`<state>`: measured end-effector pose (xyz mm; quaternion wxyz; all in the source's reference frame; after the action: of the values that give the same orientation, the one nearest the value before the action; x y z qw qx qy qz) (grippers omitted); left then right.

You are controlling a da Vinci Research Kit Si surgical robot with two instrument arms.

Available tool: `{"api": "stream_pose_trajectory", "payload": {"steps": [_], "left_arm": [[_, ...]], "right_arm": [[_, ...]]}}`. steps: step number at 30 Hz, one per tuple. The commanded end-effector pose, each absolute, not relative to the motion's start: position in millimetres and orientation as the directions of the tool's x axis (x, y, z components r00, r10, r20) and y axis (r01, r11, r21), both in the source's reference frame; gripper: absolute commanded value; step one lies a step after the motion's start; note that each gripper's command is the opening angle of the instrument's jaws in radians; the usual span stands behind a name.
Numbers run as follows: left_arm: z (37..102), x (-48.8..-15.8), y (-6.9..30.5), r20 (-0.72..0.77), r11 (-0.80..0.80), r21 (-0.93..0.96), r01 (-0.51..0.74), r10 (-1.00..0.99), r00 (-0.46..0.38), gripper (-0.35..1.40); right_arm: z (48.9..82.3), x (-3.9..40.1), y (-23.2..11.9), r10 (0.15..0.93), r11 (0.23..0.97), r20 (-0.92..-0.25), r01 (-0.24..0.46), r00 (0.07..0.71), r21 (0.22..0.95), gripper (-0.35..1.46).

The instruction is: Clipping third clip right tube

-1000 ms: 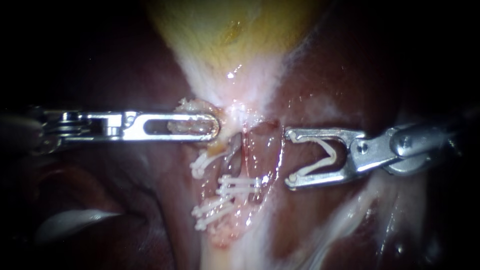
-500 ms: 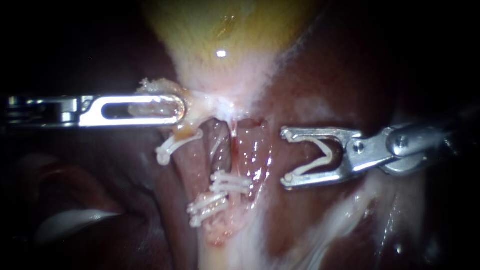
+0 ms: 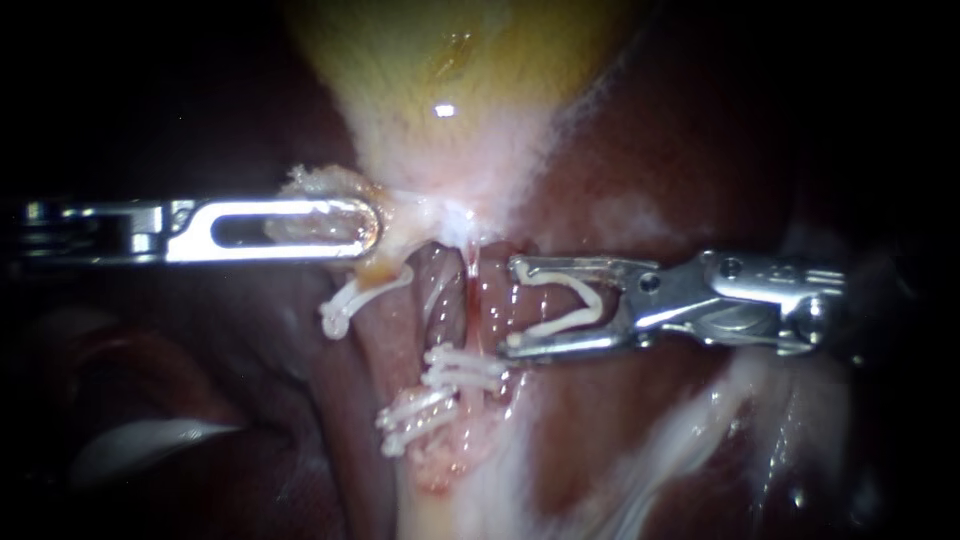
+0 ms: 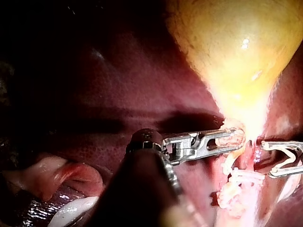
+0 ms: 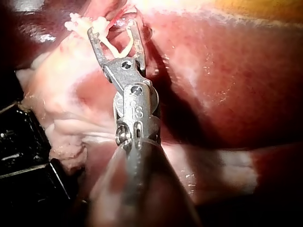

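My right instrument (image 3: 514,306) comes in from the right, its jaws standing wide apart with a white open clip (image 3: 565,305) held between them. Their tips reach the edge of the right tube (image 3: 492,300); I cannot tell if they straddle it. Lower on this tube sit two white clips (image 3: 465,368). Beside it the left tube (image 3: 438,292) is already clipped and cut. My left instrument (image 3: 372,222) has its slotted jaws shut on pale tissue (image 3: 325,185) at the gallbladder's (image 3: 450,60) neck. The right wrist view shows the clip (image 5: 116,45) in the jaws (image 5: 112,28).
Two more white clips (image 3: 415,415) (image 3: 350,300) lie low on the left tube's lower stump. Dark red liver (image 3: 700,150) surrounds the field. Whitish tissue strands (image 3: 680,430) run at lower right. In the left wrist view both instruments (image 4: 239,138) (image 4: 265,158) flank the tubes.
My right instrument has moved left with its clip, up to the right tube. My left instrument drew the neck tissue leftward, with the left tube's upper stump, then held.
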<state>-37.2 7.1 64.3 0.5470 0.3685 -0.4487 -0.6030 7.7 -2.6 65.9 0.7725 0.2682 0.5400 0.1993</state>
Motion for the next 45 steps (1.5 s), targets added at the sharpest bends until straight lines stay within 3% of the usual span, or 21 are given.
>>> {"api": "stream_pose_trajectory", "payload": {"steps": [1, 25, 35, 45], "left_arm": [[64.1, -37.2, 7.1, 0.046, 0.001, 0.945, 0.328, -0.991, -0.129, -0.35], [64.1, -37.6, 6.9, 0.046, 0.003, 0.946, 0.325, -0.991, -0.126, -0.35], [64.3, -37.5, 6.9, 0.047, 0.004, 0.946, 0.324, -0.991, -0.125, -0.35], [64.3, -37.5, 6.8, 0.047, 0.004, 0.946, 0.325, -0.991, -0.125, -0.35]], "right_arm": [[66.3, 7.9, -2.7, 0.600, 0.775, -0.725, -0.021, 0.338, 0.632, 0.50], [68.2, 12.0, -2.0, 0.741, 0.647, -0.630, 0.006, 0.232, 0.763, 0.50], [67.1, 11.9, -2.2, 0.825, 0.536, -0.548, 0.112, 0.140, 0.837, 0.50], [65.2, 12.0, -1.8, 0.846, 0.503, -0.524, 0.173, 0.102, 0.847, 0.48]]}}
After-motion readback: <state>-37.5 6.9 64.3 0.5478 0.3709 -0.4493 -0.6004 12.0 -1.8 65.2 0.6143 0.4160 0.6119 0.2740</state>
